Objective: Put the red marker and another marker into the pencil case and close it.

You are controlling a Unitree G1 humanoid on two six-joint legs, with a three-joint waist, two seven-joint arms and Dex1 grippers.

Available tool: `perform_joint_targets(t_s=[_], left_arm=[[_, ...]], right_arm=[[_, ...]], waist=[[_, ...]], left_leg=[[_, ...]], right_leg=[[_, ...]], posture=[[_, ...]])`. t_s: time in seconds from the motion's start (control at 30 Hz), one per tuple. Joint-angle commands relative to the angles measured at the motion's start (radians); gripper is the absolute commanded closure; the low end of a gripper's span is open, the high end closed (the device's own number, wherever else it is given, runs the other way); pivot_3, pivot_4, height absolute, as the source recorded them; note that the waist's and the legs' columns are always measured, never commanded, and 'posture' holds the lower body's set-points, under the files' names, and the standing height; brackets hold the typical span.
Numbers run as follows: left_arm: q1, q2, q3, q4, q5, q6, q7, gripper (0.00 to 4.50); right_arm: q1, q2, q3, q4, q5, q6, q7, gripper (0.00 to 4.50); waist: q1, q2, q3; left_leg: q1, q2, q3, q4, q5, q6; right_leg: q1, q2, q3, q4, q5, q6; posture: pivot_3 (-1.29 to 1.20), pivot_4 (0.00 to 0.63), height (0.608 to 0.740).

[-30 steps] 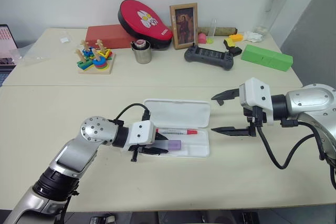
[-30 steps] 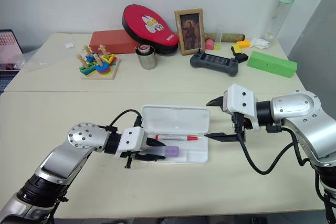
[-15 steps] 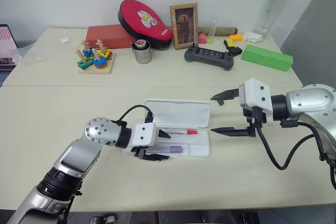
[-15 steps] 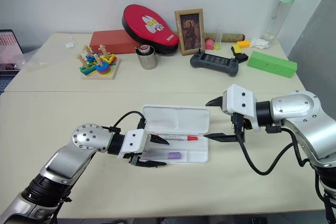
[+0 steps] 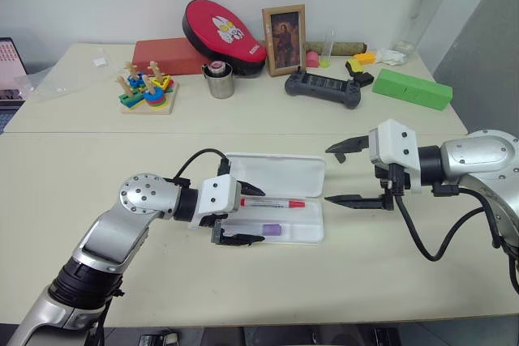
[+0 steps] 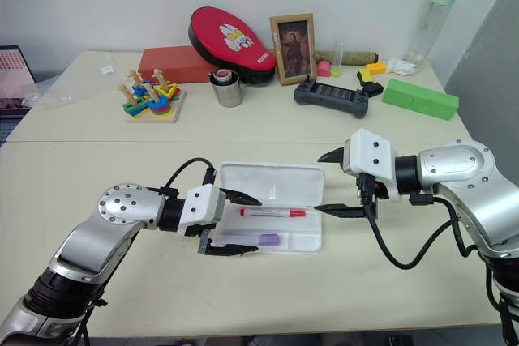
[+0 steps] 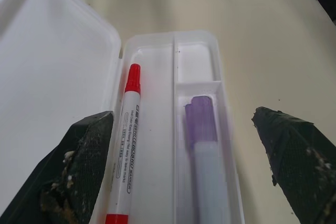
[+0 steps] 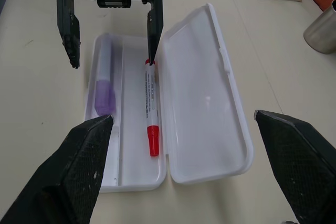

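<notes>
Both markers lie in the tray of the flat white plastic pencil case (image 5: 280, 200) — the slim white-barrelled red marker (image 5: 272, 203) in the long channel by the hinge, the short thick lilac-capped marker (image 5: 270, 231) in the outer one — while the left gripper (image 5: 246, 214) hovers over the tray's end and the right gripper (image 5: 339, 174) hangs just off the opposite end, both with fingers spread wide and holding nothing. With the lid lying open flat, the risk I see is in closing: a finger pushing the lid off-centre could skid the light case across the smooth desk (image 5: 259, 281) or leave it unlatched. The pale desk stands against a white wall, cluttered at the back with a green rectangular box (image 5: 411, 88), a framed picture (image 5: 284, 39) and a wooden stacking toy (image 5: 146, 91).
</notes>
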Motion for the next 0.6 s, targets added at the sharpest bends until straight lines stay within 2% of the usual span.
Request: perform_joint_targets(t_s=[0.03,0.17,0.33,0.47,0.6], left_arm=[[-0.037,0.026,0.124,-0.114,-0.169,0.183,0.032,0.01],[-0.074,0.083,0.269,-0.162,-0.361,0.378,0.049,0.01],[-0.100,0.177,0.405,-0.150,-0.475,0.485,0.050,0.01],[-0.143,0.194,0.419,-0.153,-0.484,0.494,0.089,0.01],[-0.238,0.197,0.334,-0.158,-0.415,0.459,0.112,0.01]], right_arm=[[-0.006,-0.007,-0.027,-0.002,-0.004,-0.019,-0.001,0.00],[-0.002,-0.013,-0.030,0.012,-0.015,-0.022,-0.006,0.00],[0.004,-0.025,-0.042,0.042,-0.029,-0.029,-0.011,0.00],[-0.004,-0.025,-0.041,0.092,-0.060,-0.041,-0.026,0.00],[-0.034,-0.017,-0.023,0.204,-0.125,-0.065,-0.057,0.00]], waist=[[0.000,0.000,0.000],[-0.001,0.000,0.000],[-0.004,0.000,0.000],[-0.002,0.000,0.000],[0.001,0.000,0.001]], left_leg=[[0.000,0.000,0.000,0.000,0.000,0.000],[0.000,0.000,-0.001,0.000,0.000,0.000],[0.000,0.000,0.000,0.000,0.000,0.000],[0.000,0.000,0.000,0.000,0.000,0.000],[0.000,0.000,0.000,0.000,0.000,0.000]], right_leg=[[0.000,0.000,0.000,0.000,0.000,0.000],[0.000,0.000,0.000,0.001,-0.001,0.002],[0.000,0.000,0.000,0.000,-0.001,0.002],[0.000,0.000,0.000,0.000,-0.001,0.002],[0.000,0.000,0.000,0.000,-0.001,0.002]], posture=[[0.00,0.150,0.740],[0.00,0.150,0.740],[0.00,0.150,0.740],[0.00,0.150,0.740],[0.00,0.150,0.740]])
